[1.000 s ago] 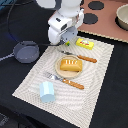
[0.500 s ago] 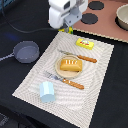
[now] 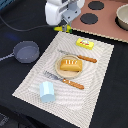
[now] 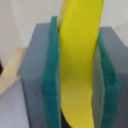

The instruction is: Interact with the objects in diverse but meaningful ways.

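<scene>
In the exterior view, a pale ribbed placemat [image 3: 70, 70] is seen laid across a dark tabletop. At its centre, an orange-brown bread loaf [image 3: 71, 64] with a glossy, scored crust is set on a small round plate [image 3: 58, 69]. Two wooden-handled utensils are laid beside the plate, one [image 3: 79, 56] on the far side and one [image 3: 64, 80] on the near side. A light blue cup [image 3: 47, 91], faceted and flat-sided, is stood at the mat's near edge, and a flat yellow packet with red mark [image 3: 85, 44] is placed at the far right of the mat. A dark grey pot [image 3: 25, 51], round and shallow, sits off the mat at the exterior view's left. The white gripper [image 3: 65, 26] is held above the mat's far edge, well apart from the loaf; a yellow banana is shown beneath it.

In the wrist view, a smooth, curved yellow banana [image 4: 80, 60] is shown clamped between two fuzzy teal pads [image 4: 52, 75] backed by grey blocks, a grip also seen in the exterior view.
</scene>
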### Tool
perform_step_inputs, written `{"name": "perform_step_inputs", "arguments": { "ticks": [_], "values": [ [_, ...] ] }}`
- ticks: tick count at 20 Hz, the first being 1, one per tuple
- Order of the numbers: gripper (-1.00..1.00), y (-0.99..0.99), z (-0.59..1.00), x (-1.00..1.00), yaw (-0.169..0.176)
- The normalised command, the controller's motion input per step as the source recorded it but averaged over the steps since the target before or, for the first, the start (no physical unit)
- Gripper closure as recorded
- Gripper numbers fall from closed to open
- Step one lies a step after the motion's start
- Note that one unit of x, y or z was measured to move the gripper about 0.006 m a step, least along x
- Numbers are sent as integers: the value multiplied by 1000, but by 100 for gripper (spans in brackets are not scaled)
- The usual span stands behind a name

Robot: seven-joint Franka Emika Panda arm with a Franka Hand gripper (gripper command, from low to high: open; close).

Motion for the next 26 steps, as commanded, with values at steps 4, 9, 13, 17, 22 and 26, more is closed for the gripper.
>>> {"name": "perform_step_inputs", "arguments": {
  "ticks": [4, 9, 13, 17, 22, 26],
  "values": [
    [100, -886, 0, 0, 34],
    [100, -894, 9, 0, 30],
    [100, -902, 21, 0, 22],
    [100, -869, 38, 0, 23],
    [100, -827, 6, -4, 23],
    [100, -786, 0, -30, 22]
  ]
}}
